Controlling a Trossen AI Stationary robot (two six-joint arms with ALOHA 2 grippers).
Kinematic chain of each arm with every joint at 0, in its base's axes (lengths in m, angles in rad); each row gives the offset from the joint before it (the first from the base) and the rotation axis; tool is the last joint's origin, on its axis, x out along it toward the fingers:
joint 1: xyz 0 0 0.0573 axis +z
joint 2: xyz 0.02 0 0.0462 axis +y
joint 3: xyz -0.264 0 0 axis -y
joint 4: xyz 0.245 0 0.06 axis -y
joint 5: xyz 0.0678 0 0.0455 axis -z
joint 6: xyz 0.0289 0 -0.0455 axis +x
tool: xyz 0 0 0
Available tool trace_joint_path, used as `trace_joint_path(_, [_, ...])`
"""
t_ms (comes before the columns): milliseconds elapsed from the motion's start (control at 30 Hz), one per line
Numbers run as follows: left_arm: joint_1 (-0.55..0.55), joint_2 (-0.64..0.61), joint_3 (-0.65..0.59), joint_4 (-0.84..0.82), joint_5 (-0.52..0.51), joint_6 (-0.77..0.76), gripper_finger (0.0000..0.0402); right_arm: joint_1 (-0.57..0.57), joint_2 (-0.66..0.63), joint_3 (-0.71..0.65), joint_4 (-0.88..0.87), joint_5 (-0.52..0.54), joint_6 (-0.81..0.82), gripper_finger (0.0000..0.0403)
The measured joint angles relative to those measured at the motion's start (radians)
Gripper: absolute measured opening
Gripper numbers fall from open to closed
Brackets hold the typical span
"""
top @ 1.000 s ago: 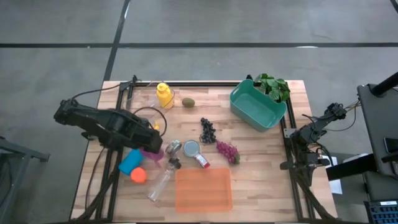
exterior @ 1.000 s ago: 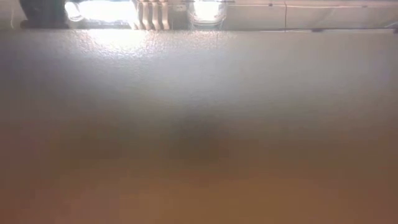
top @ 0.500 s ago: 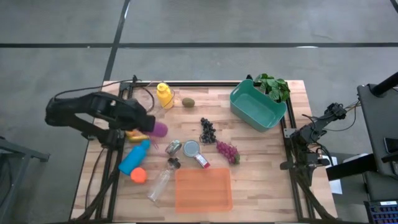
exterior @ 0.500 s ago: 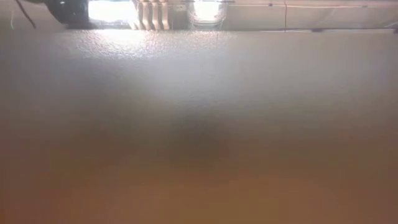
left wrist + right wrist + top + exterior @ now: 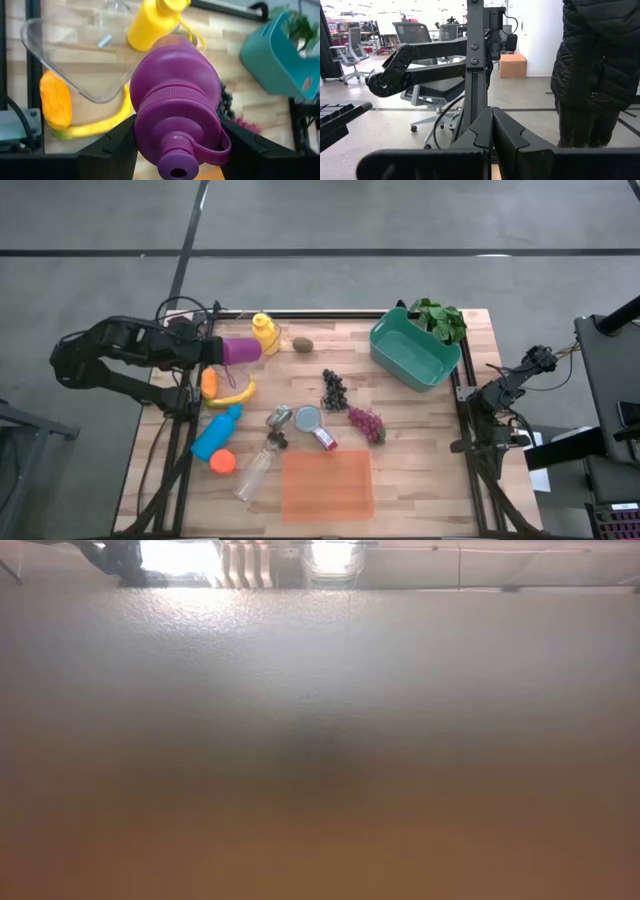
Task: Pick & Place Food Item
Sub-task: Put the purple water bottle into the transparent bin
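My left gripper (image 5: 220, 352) is over the table's far left part, shut on a purple bottle (image 5: 242, 350) that is tilted in the air beside the yellow bottle (image 5: 264, 333). In the left wrist view the purple bottle (image 5: 175, 105) fills the middle, its cap end toward the camera. Food items lie on the table: a banana (image 5: 233, 394), an orange fruit (image 5: 209, 383), a kiwi (image 5: 302, 344), dark grapes (image 5: 333, 389) and red grapes (image 5: 366, 423). My right gripper (image 5: 481, 394) waits shut over the table's right edge. My left gripper pinches the purple bottle between its two fingers (image 5: 114, 146), on the shoulder just below the cap (image 5: 150, 125). The fingers come down at a slant from the table's left and lie along the bottle, one on each side. The bottle is lifted clear and is steeply tilted, base down.
A teal bin (image 5: 414, 350) with greens (image 5: 440, 318) behind it stands far right. An orange tray (image 5: 327, 484) lies near the front edge. A blue bottle (image 5: 216, 431), an orange ball (image 5: 223, 462), a clear bottle (image 5: 256, 473) and cans (image 5: 308, 418) crowd the middle left.
My left gripper has moved from the table's middle left toward the far edge, carrying the purple bottle with it, from beside the blue bottle to next to the yellow bottle. The banana and the orange fruit, hidden under the arm before, now show.
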Motion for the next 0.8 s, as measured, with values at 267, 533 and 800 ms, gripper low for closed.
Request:
trace_joint_path(267, [0.049, -0.022, 0.000, 0.000, -0.054, 0.002, 0.0215, 0.000, 0.000, 0.000, 0.000, 0.000, 0.000, 0.0008])
trace_joint_path(533, [0.135, -0.041, 0.000, 0.000, -0.078, 0.079, 0.0214, 0.000, 0.000, 0.000, 0.000, 0.000, 0.000, 0.0008])
trace_joint_path(800, [0.257, -0.067, 0.000, 0.000, -0.115, 0.215, 0.0214, 0.000, 0.000, 0.000, 0.000, 0.000, 0.000, 0.0008])
